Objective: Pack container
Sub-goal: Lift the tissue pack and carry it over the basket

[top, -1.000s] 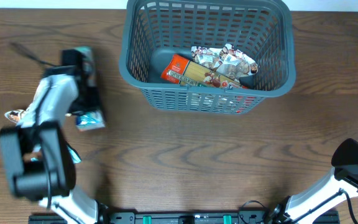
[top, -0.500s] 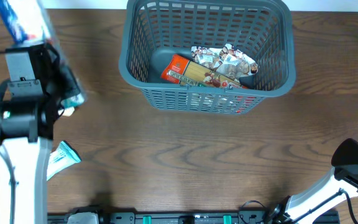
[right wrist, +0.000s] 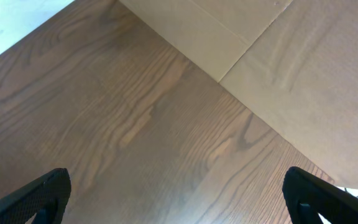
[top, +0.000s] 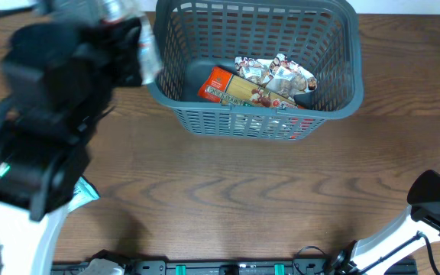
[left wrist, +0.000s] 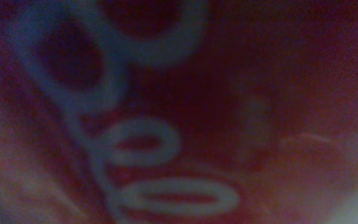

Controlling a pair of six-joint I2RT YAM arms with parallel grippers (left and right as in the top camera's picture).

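**Left arm up at basket rim, packet in grip**

Left arm has swung up from the left table edge. The left gripper (top: 128,46) is now high beside the container (top: 254,6), pinching a snack packet (top: 150,53). Left wrist view is just blurred red film with pale lettering.

- **Right gripper:** the right gripper (right wrist: 179,196) is spread wide and idle over bare wood.
- **Container:** far centre of the table (top: 243,191), upright, several packets (top: 266,80) inside.
- **Handling:** basket likely stiff and light, best gripped at the rolled rim. Packet film likely light, crinkly and slippery, so hold a sealed edge.
- **Surface and room:** smooth wood grain, a teal packet (top: 82,191) lying left, a tan board (right wrist: 303,74) beyond the table edge.
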